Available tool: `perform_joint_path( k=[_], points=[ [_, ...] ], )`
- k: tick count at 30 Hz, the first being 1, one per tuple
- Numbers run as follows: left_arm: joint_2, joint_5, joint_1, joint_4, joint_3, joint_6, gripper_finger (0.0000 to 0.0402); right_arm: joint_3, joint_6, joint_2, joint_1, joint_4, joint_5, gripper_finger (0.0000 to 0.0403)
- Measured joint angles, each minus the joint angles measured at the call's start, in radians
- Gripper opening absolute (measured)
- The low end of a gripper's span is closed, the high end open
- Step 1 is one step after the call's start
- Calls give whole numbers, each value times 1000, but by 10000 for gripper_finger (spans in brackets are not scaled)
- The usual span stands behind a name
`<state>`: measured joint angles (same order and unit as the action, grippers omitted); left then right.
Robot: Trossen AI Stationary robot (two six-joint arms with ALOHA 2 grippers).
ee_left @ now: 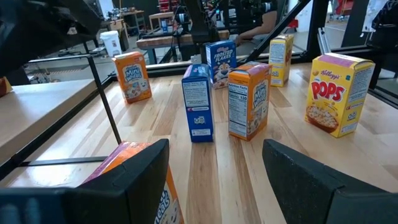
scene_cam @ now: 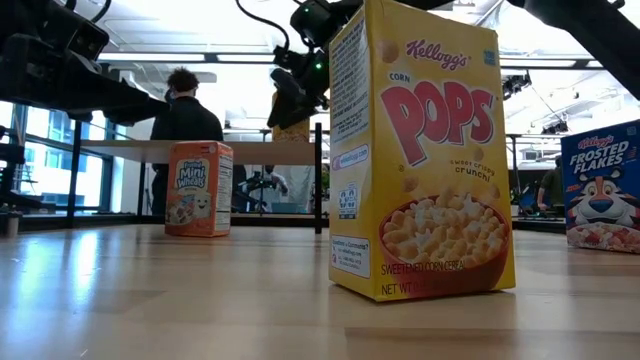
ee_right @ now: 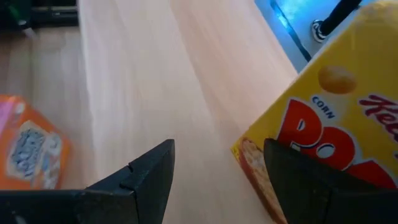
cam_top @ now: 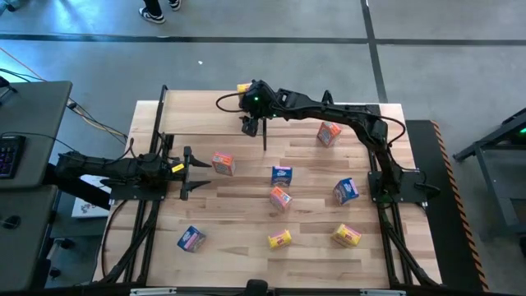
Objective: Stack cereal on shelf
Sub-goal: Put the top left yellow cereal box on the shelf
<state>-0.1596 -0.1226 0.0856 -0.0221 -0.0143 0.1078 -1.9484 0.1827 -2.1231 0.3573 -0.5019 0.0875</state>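
Note:
The shelf [cam_top: 201, 119] is a light-wood board with black posts at the table's far left. A yellow cereal box [cam_top: 244, 86] stands on it near its far edge, also in the right wrist view [ee_right: 323, 118]. My right gripper [ee_right: 217, 149] is open over the shelf, one finger at the box's lower corner. My left gripper [cam_top: 201, 171] is open and empty at the table's left. An orange box [cam_top: 223, 163] stands just past its fingertips and shows behind one finger in the left wrist view [ee_left: 146, 177]. My right gripper comes down at the shelf board slanting from above. One finger [ee_right: 305, 180] stands in front of the yellow box's lower corner [ee_right: 249, 149]. I cannot tell whether it touches the box.
Several more boxes stand or lie on the tabletop: blue [cam_top: 282, 174], orange [cam_top: 280, 197], orange-red [cam_top: 329, 132], blue [cam_top: 346, 191], blue [cam_top: 191, 238], yellow [cam_top: 279, 239] and yellow [cam_top: 346, 236]. A person [scene_cam: 185, 110] is in the room behind the table.

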Motion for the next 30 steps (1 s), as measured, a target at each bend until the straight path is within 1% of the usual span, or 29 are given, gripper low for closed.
perform_joint_path(
  k=[14,18,24,30],
  points=[
    [0,1,0,0,0,0,251,-2,-18,-29,0,64,35,238],
    [0,3,0,0,0,0,251,-2,-18,-29,0,61,25,238],
    [0,4,0,0,0,0,251,-54,-9,-31,-12,-9,13,238],
    [0,4,0,1,0,0,251,-132,4,-31,-27,-134,10,238]
  ],
)
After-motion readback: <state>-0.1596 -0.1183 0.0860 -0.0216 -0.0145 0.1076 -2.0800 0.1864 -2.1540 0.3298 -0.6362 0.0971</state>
